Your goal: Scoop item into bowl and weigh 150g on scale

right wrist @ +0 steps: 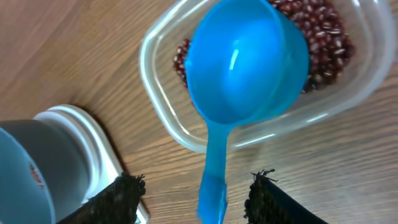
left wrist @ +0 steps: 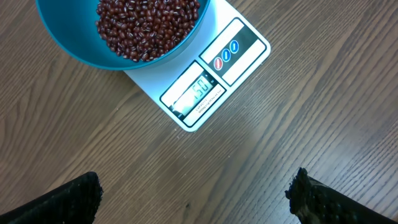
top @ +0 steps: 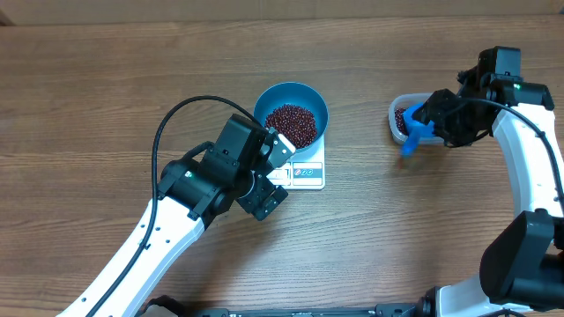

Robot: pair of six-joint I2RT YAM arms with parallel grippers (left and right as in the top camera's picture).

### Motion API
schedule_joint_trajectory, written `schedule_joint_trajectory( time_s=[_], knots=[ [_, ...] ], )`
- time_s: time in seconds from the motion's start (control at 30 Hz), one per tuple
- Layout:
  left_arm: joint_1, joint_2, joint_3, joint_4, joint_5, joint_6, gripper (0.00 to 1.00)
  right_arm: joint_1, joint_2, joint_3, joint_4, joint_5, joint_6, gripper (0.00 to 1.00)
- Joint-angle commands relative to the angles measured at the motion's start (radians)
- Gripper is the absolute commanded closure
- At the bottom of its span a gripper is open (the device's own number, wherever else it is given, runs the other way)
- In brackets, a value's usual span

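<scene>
Desk [top: 106, 79]: brown wood grain, carrying everything below.
Left arm [top: 167, 220]: white and black, reaching in from the lower left, with its black wrist near the scale's front corner.
Right arm [top: 529, 150]: white and black, coming in from the right edge, with its wrist over the tub.
Bowl [top: 264, 99]: deep teal-blue, standing upright on the scale and covering most of the platform. It is well apart from the tub.
Scale [top: 308, 172]: flat white square near the middle of the desk, under the bowl. Its display and button strip face the left arm. In the left wrist view the lit display shows digits that look like 150.
Tub [top: 394, 114]: clear plastic with rounded corners, to the right of the scale and apart from it.
Scoop [top: 411, 141]: bright blue, with its cup lying in the tub and its handle sticking out over the rim.
Left fingers [left wrist: 74, 199]: spread wide over bare desk just short of the scale, with nothing between them.
Right fingers [right wrist: 118, 199]: apart, one on each side of the scoop handle, with a gap showing on both sides.
Beans [top: 291, 125]: small and dark red-brown, heaped in the bowl, with a smaller lot in the tub behind the scoop cup.
</scene>
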Motion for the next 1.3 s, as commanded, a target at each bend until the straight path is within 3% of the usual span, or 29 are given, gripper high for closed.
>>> schedule_joint_trajectory(
  time_s=[0.0,0.37,0.67,0.77,0.8,0.83,1.27],
  knots=[
    [0.005,-0.003,-0.007,0.004,0.015,0.016,0.0,-0.004,0.001,-0.004,-0.007,0.057,-0.003,0.39],
    [0.005,-0.003,-0.007,0.004,0.015,0.016,0.01,-0.008,-0.004,0.002,0.021,0.079,-0.003,0.37],
    [0.005,-0.003,-0.007,0.004,0.015,0.016,0.01,-0.008,-0.016,0.154,0.008,0.182,0.0,0.32],
    [0.005,-0.003,-0.007,0.004,0.015,0.016,0.0,-0.008,-0.023,0.224,-0.038,0.258,0.001,0.16],
    [0.005,-0.003,-0.007,0.004,0.015,0.016,0.0,-0.008,-0.024,0.247,-0.06,0.286,0.001,0.03],
    [0.005,-0.003,-0.007,0.004,0.015,0.016,0.0,-0.008,-0.024,0.266,-0.079,0.311,0.0,0.0],
    [0.005,-0.003,-0.007,0.004,0.015,0.016,0.01,-0.008,-0.024,0.331,-0.179,0.347,0.0,0.0]
  ],
)
